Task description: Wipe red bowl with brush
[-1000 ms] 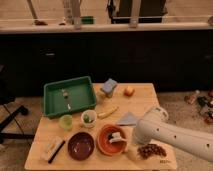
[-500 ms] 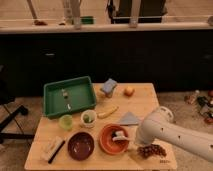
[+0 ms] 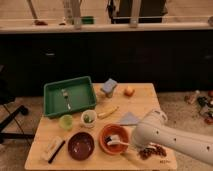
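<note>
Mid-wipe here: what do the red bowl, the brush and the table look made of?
The red bowl looks like glossy plastic or glazed ceramic; its rim shines, so I can't tell which. The brush, held inside the bowl, has a whitish head and thin pale handle, probably plastic. The table looks like light, matte wood. The gripper sits at the bowl's right rim, holding the brush handle.

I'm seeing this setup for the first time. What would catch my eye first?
The big white arm reaching in from the right, its tool at the red bowl near the table's front edge, with the brush inside it. Then the green tray at the back left, and the maroon bowl left of the red one.
</note>
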Controlling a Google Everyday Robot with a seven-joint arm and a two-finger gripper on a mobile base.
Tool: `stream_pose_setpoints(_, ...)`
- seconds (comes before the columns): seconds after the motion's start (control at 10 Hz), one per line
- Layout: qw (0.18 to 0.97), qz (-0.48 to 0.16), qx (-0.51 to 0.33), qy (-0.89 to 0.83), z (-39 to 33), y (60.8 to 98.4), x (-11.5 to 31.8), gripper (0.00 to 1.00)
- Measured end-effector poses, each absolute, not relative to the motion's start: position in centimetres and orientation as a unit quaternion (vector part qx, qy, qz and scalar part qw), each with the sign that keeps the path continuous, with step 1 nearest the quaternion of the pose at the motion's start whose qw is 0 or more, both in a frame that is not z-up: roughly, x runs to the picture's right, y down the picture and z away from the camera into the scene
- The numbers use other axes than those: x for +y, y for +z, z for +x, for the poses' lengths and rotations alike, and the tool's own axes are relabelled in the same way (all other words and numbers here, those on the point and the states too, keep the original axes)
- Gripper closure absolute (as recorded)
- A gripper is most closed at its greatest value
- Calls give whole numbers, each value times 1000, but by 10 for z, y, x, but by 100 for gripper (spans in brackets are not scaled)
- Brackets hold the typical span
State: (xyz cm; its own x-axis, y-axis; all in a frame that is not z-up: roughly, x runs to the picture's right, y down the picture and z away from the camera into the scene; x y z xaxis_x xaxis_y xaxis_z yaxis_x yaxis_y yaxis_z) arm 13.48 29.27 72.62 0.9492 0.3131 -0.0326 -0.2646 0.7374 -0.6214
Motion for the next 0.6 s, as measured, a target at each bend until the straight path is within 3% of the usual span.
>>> stream_pose_setpoints(0.6, 929, -329, -28, 167, 145, 740, 286, 100)
